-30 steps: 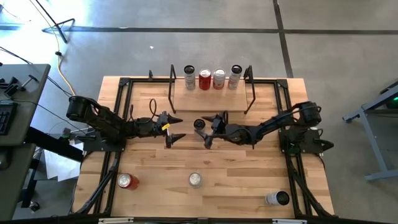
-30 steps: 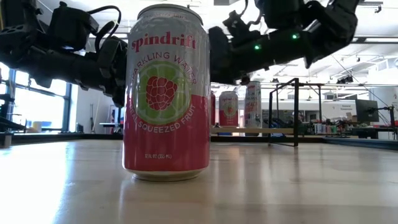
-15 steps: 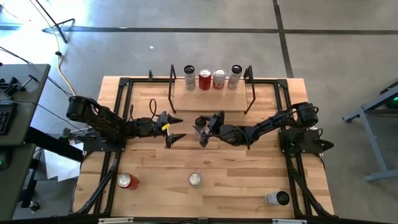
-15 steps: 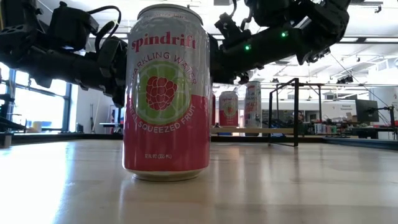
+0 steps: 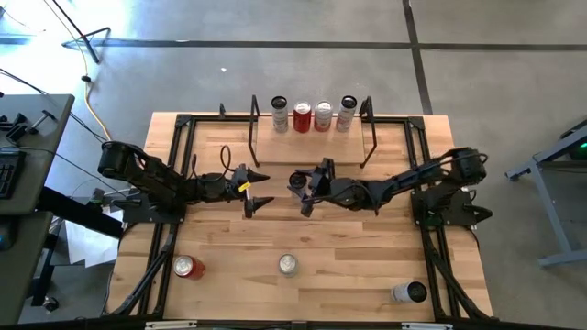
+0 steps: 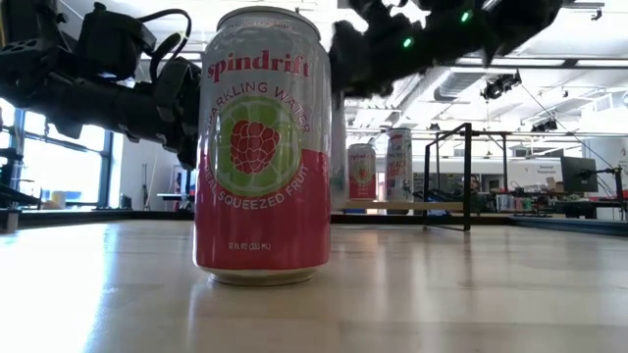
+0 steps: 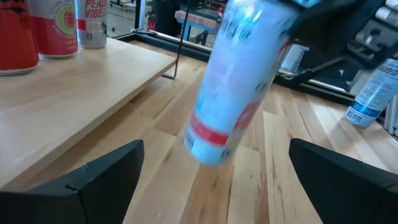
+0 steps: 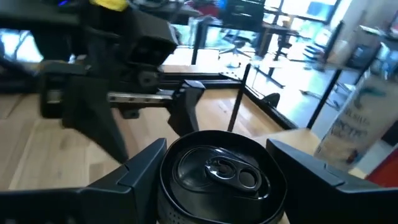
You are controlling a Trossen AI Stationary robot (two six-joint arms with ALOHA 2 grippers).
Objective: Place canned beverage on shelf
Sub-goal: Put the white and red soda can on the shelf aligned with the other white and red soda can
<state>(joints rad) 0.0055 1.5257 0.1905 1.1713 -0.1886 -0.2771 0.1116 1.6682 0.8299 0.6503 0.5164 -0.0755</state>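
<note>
Gripping a slim white can at mid-table, the right gripper has both fingers clamped on its sides just below the rim, which keeps the top free and the body hanging clear of the wood for the carry to the shelf. Shelf already holds four cans along its back edge; front strip looks bare, likely the drop zone.

Left gripper waits just beside, fingers spread, empty.

Left wrist view adds what overhead can't: the can is airborne and tilted, red band near its base. Right wrist view shows the pull-tab lid between the fingers. Low view is partly blocked by a Spindrift can up close.
</note>
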